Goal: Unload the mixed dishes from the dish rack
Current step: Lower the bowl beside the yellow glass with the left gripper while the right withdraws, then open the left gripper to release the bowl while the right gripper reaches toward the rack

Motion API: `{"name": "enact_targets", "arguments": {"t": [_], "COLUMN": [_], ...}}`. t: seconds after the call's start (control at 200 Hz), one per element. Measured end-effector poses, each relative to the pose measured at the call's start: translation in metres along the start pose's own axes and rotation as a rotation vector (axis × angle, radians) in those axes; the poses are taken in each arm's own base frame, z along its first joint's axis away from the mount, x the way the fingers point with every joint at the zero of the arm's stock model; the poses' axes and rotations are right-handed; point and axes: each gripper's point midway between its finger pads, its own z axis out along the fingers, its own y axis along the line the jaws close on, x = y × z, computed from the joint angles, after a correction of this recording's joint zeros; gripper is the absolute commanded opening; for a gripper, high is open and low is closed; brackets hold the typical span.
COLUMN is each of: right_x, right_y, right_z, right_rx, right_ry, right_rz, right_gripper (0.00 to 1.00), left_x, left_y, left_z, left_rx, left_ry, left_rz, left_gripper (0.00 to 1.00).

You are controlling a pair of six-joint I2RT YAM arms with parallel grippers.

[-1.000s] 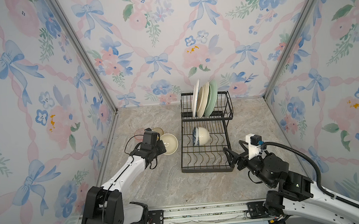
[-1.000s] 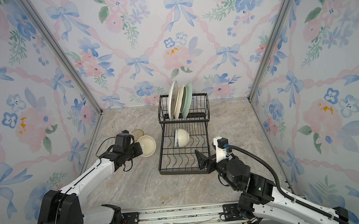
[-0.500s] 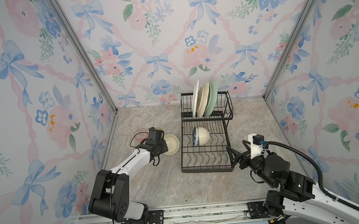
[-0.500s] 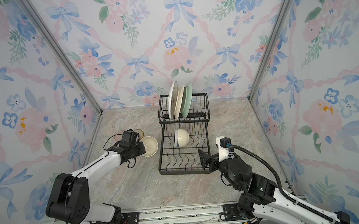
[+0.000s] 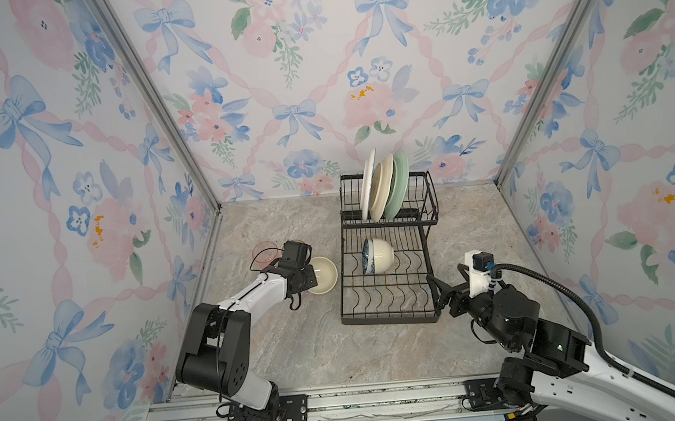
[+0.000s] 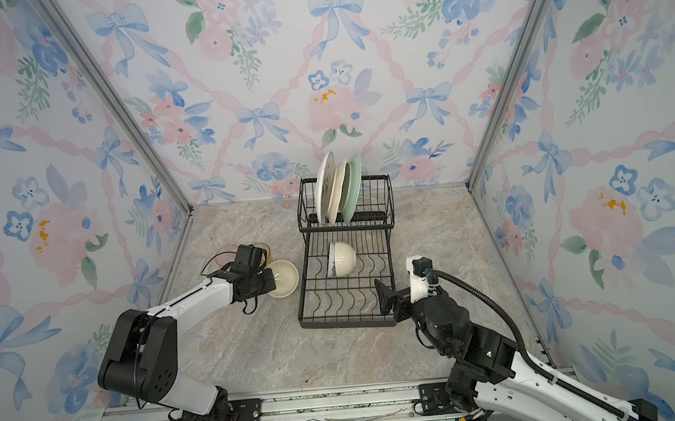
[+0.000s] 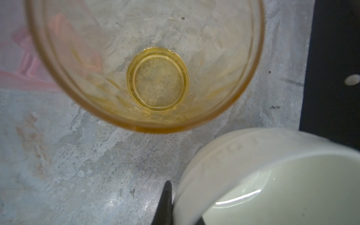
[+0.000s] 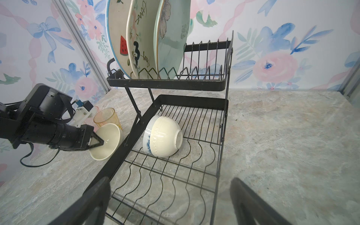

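The black wire dish rack point(image 5: 391, 323) point(image 6: 350, 325) point(image 8: 194, 101) stands mid-table. Its raised tier holds a watermelon-print plate point(image 5: 368, 184) point(image 8: 116, 29), a cream plate point(image 5: 381, 187) point(image 8: 142, 39) and a pale green plate point(image 5: 398, 181) point(image 8: 171, 39), all on edge. On the lower tray a cream bowl point(image 5: 381, 255) point(image 8: 165, 134) lies on its side, nested over a blue-and-white bowl point(image 8: 147, 145). My left gripper point(image 5: 312, 274) point(image 6: 271, 276) is shut on the rim of another cream bowl point(image 5: 325, 276) point(image 6: 284, 278) point(image 7: 272, 175), tilted low beside the rack's left side. My right gripper point(image 5: 448, 283) point(image 8: 169, 194) is open at the rack's near right corner.
A yellow tumbler point(image 7: 155, 78) point(image 8: 106, 116) point(image 6: 264, 249) and a pink tumbler point(image 5: 264, 251) point(image 6: 225, 256) stand upright on the table just behind the held bowl. Floral walls close in the left, back and right sides. Bare marble table lies in front of the rack.
The left arm's elbow has drawn in towards the rack while the held bowl sank slightly and tilted more. The right gripper has barely shifted.
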Motion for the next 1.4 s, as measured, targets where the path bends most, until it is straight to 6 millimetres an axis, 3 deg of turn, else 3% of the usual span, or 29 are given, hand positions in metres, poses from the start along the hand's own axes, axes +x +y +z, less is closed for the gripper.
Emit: {"name": "enact_targets", "arguments": {"t": [0.12,0.26,0.405,0.585,1.055,1.4], "right_x": [0.005,0.011,0.015,0.011,0.015,0.037], "right_y": [-0.002,-0.006,-0.009,-0.01,-0.007,0.018], "right_z": [0.003,0.008,0.012,0.013,0.02,0.051], "right_rx": [0.023,0.056,0.079,0.093,0.107,0.046], "right_ry": [0.019,0.039,0.056,0.065,0.122,0.19], "right_rz": [0.006,0.021,0.03,0.045,0.065,0.077], "right_gripper": [0.97,0.97,0.97,0.97,0.97,0.97], "left_x": [0.002,-0.002,-0.001,-0.004,-0.008,-0.004], "left_y": [0.0,-0.004,-0.009,-0.025,-0.026,-0.016], "left_z": [0.001,0.0,-0.001,-0.007,-0.032,-0.05], "left_rx": [0.001,0.014,0.027,0.053,0.078,0.071], "left_ry": [0.011,0.005,0.009,0.0,-0.029,-0.069], "left_rz": [0.01,0.005,0.006,0.025,0.024,-0.008], "left_gripper": [0.19,0.25,0.44,0.98,0.98,0.98]}}
